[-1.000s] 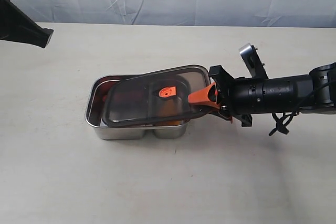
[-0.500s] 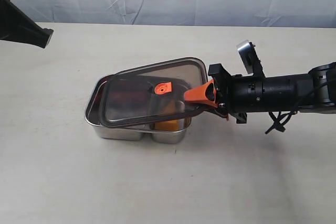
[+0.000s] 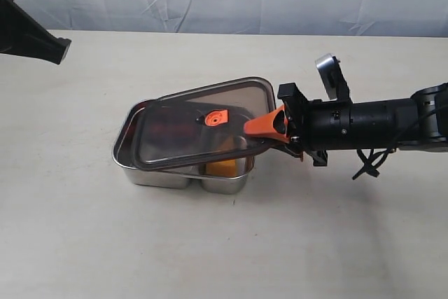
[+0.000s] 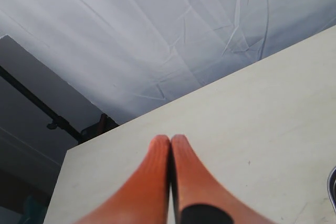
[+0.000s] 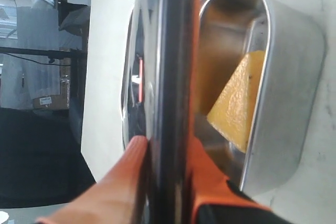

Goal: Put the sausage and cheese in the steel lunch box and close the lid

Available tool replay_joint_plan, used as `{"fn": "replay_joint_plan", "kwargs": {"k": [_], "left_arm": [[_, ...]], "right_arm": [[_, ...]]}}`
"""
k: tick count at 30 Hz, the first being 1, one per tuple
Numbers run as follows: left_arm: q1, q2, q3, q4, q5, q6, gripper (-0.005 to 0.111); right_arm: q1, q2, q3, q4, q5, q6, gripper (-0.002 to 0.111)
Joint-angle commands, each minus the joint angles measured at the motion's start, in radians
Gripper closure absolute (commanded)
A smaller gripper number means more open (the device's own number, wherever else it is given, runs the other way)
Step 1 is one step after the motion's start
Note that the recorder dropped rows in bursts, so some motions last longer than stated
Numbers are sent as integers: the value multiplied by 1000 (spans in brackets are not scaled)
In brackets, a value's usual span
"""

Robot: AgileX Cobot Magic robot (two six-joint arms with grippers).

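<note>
The right gripper (image 3: 253, 133) clamps the lid (image 3: 189, 127) by its right edge, one orange finger (image 5: 126, 182) on top and one beneath, with the rim running between them. The lid hangs tilted and skewed over the lunch box (image 3: 133, 169), not seated. The cheese (image 3: 222, 167) sits in the smaller compartment, just below the fingers. The left gripper (image 4: 170, 148) is pressed together, holding nothing, well apart from the box.

A pale cream table (image 3: 105, 243), faintly marked, carries the shiny steel lunch box (image 3: 155, 177), which rests flat on its surface, the tabletop stretching away from the box on every side.
</note>
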Motion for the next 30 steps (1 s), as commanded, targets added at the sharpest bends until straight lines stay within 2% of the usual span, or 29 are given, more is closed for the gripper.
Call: {"fn": "replay_joint_plan", "kwargs": {"k": [1, 7, 12, 14, 30], "left_arm": [[-1, -9, 3, -1, 5, -1, 106], [-1, -9, 3, -1, 5, -1, 106], [-1, -9, 3, -1, 5, -1, 106], [-1, -9, 3, -1, 5, -1, 106], [-1, -9, 3, -1, 5, -1, 106]], "right_arm": [[7, 7, 3, -40, -32, 11, 109], [7, 7, 3, -40, -32, 29, 106], [7, 7, 3, -61, -39, 63, 80], [7, 7, 3, -71, -41, 63, 75], [7, 7, 3, -135, -43, 133, 75]]}}
